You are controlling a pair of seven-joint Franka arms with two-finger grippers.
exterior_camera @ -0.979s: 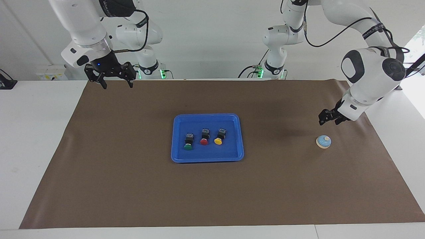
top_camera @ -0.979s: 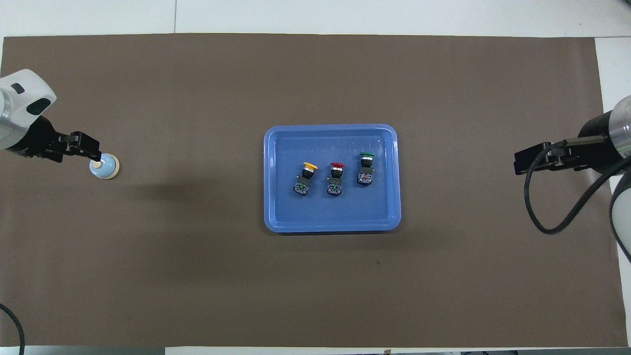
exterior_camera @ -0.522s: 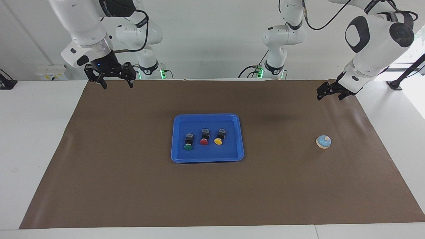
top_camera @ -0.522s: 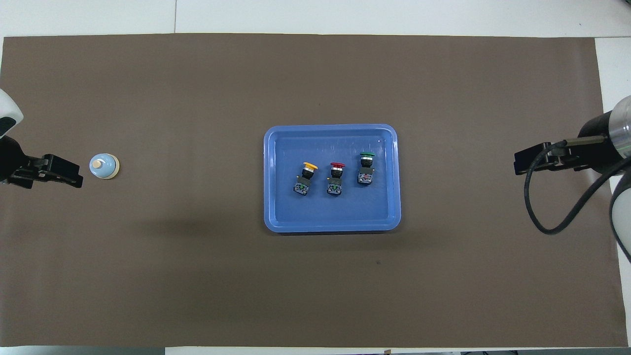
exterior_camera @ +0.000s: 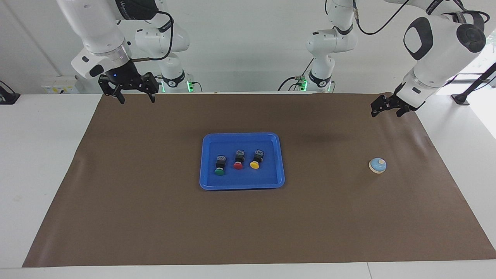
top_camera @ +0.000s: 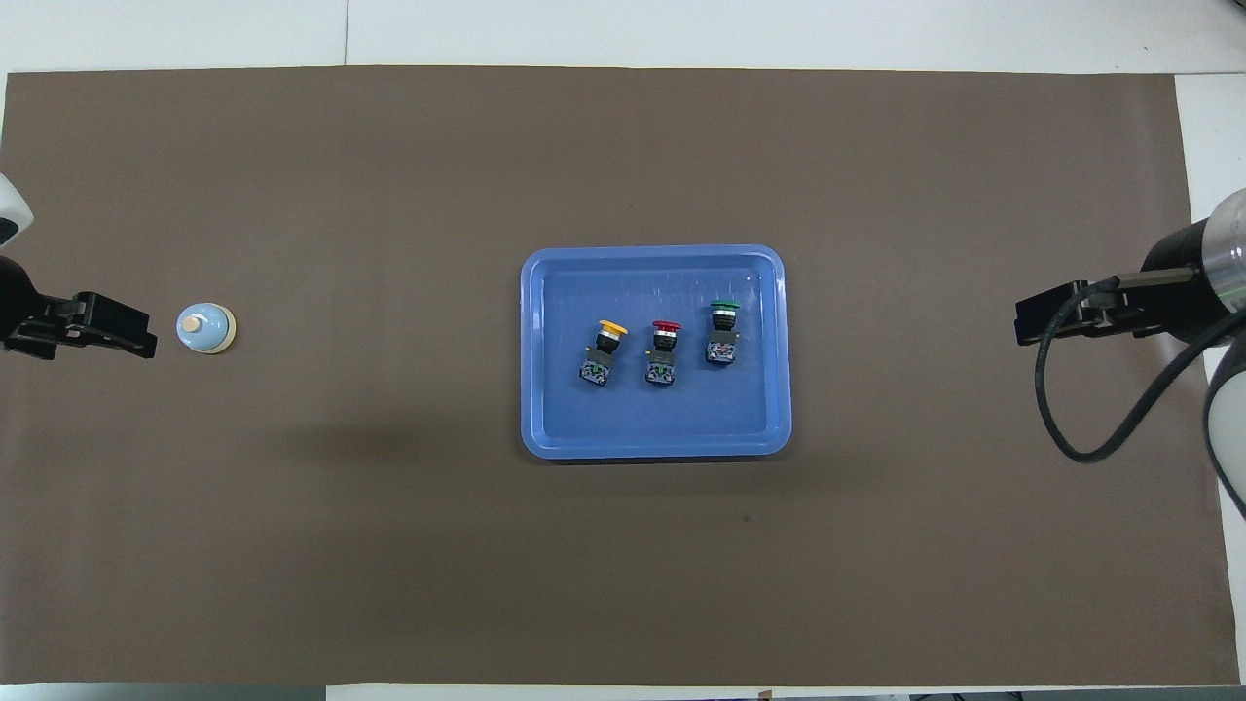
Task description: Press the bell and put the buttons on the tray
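One camera sits high across the table, at my twelve o'clock, looking back at me from a distance. The other hangs above my own end, aimed forward and steeply down. Both share the brown mat (exterior_camera: 255, 217) and blue tray (top_camera: 531, 350).

Bright, even light from above; both views are sharp. A soft, blurred shadow lies on the brown mat (exterior_camera: 329, 137), and faint glare streaks the tray (top_camera: 750, 277) floor.
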